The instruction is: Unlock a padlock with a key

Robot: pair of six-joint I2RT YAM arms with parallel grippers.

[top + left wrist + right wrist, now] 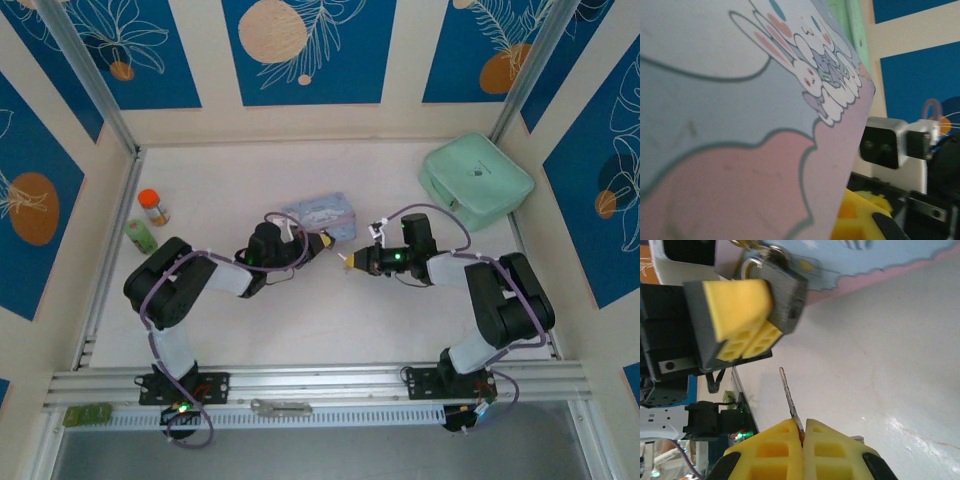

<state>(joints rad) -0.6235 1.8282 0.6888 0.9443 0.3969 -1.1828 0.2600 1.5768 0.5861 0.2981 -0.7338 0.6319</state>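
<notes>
In the right wrist view, my left gripper (756, 320) is shut on the padlock (785, 290), a dark grey block whose metal shackle (751, 262) points up toward the tin. My right gripper (803, 432) is shut on the key (788, 392). Its thin silvery blade sticks out toward the padlock, with a gap of table between them. From above, the left gripper (322, 243) and right gripper (349, 262) face each other tip to tip at the table's middle; padlock and key are too small to make out there.
A pale blue and pink tin (322, 213) with cartoon rabbits lies just behind the grippers and takes up most of the left wrist view (740, 125). A mint green pouch (476, 177) sits at back right. An orange-capped bottle (152, 206) and a green roll (141, 236) stand at left.
</notes>
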